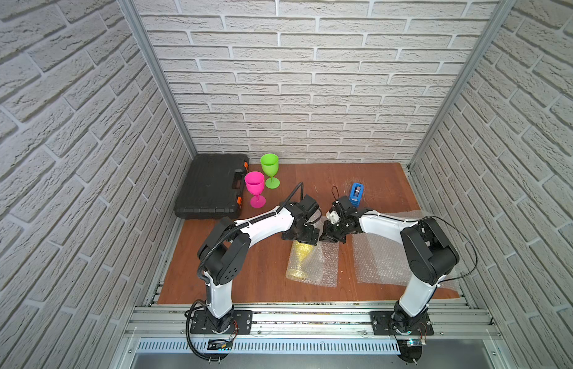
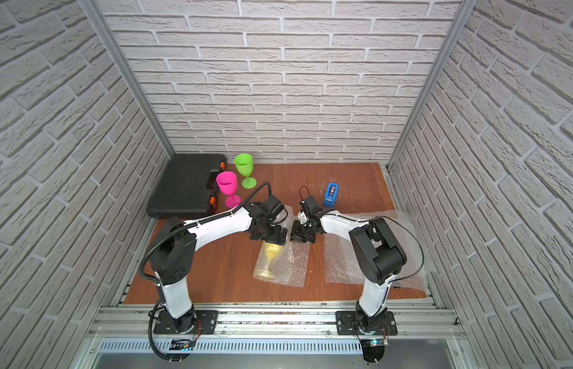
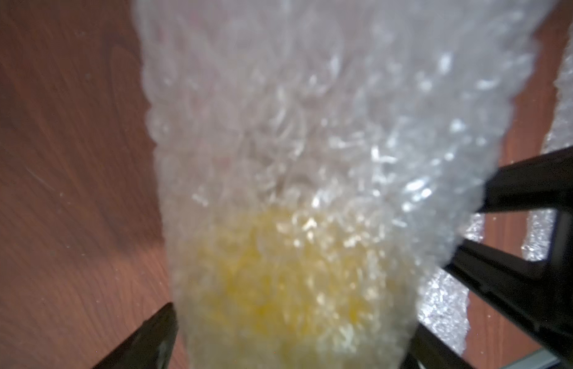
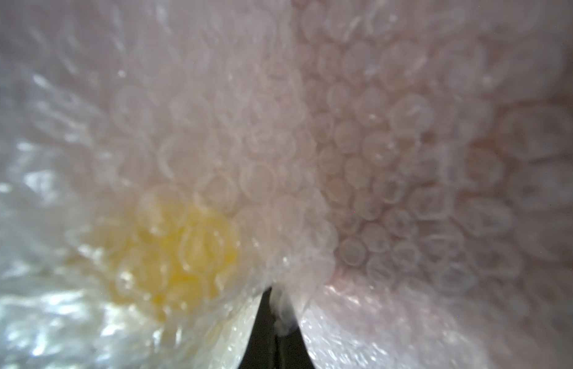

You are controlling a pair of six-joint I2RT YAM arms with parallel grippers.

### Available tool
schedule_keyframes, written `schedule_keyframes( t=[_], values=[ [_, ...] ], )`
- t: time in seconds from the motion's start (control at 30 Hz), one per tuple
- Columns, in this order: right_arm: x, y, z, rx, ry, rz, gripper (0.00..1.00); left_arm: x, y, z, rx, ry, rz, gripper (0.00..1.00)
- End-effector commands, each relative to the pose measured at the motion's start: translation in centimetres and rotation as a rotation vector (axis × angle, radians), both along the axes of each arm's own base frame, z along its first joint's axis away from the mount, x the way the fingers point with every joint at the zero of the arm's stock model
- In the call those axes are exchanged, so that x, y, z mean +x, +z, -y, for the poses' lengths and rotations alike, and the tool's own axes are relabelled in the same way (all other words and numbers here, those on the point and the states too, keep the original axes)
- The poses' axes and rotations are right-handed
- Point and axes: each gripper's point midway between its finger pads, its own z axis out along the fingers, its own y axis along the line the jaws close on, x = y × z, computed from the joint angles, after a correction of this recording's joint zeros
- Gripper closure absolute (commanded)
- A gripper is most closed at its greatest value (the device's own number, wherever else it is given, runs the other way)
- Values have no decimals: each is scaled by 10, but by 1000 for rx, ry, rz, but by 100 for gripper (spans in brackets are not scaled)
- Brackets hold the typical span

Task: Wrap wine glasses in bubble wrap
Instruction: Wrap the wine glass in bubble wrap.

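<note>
The yellow wine glass point(image 1: 300, 255) lies on its side in the middle of the table, rolled in a sheet of bubble wrap point(image 1: 323, 265), foot toward the front. My left gripper point(image 3: 288, 338) hangs over its bowl end, open, one finger point(image 3: 151, 338) on each side of the bundle. My right gripper point(image 4: 278, 319) is shut on a fold of the bubble wrap point(image 4: 374, 159) beside the bowel end, with the yellow glass point(image 4: 176, 252) showing through. In both top views the two grippers point(image 1: 302, 238) point(image 1: 326, 238) stand close together. The pink point(image 1: 255, 187) and green point(image 1: 270, 167) wine glasses stand upright at the back left.
A black tool case point(image 1: 211, 188) lies at the back left beside the standing glasses. A blue tape dispenser point(image 1: 356, 193) stands behind my right wrist. A second flat sheet of bubble wrap point(image 1: 381, 255) lies at the right, partly under my right arm.
</note>
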Motion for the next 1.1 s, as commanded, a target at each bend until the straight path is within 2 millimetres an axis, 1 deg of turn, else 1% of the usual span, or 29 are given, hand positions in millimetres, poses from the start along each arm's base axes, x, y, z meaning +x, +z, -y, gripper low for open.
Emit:
schedule_keyframes(
  t=[0.0,0.1,0.13,0.17,0.3,0.37,0.47,0.57,0.63,0.73,0.87,0.97,1.07],
  values=[
    [1,9,6,-6,5,36,98,-1,-4,3,6,-16,-4,5],
    [3,12,7,-11,4,43,97,-1,-7,4,-34,-5,-13,13],
    [3,14,7,-11,5,46,96,-1,-8,3,-47,1,-14,15],
    [4,16,7,-12,6,49,92,0,-8,3,-67,7,-14,18],
    [3,28,9,-22,12,62,75,2,-5,2,-184,34,-16,20],
    [1,35,9,-22,17,67,69,4,-4,1,-244,48,-14,21],
    [-3,46,8,-19,28,72,66,5,-1,-3,-330,55,-17,23],
    [-12,54,-6,18,72,59,66,5,2,-6,-419,61,-21,24],
    [-20,54,-18,37,109,38,67,5,2,-9,-473,64,-24,24],
    [-34,45,-34,25,163,5,70,6,1,-15,-542,78,-32,25],
    [-49,26,-55,7,207,-42,76,6,4,-22,-623,88,-33,26],
    [-62,14,-67,-7,228,-72,80,7,6,-28,-684,109,-32,27],
    [-75,9,-76,-10,242,-88,82,10,10,-37,-732,136,-19,28]
  ],
)
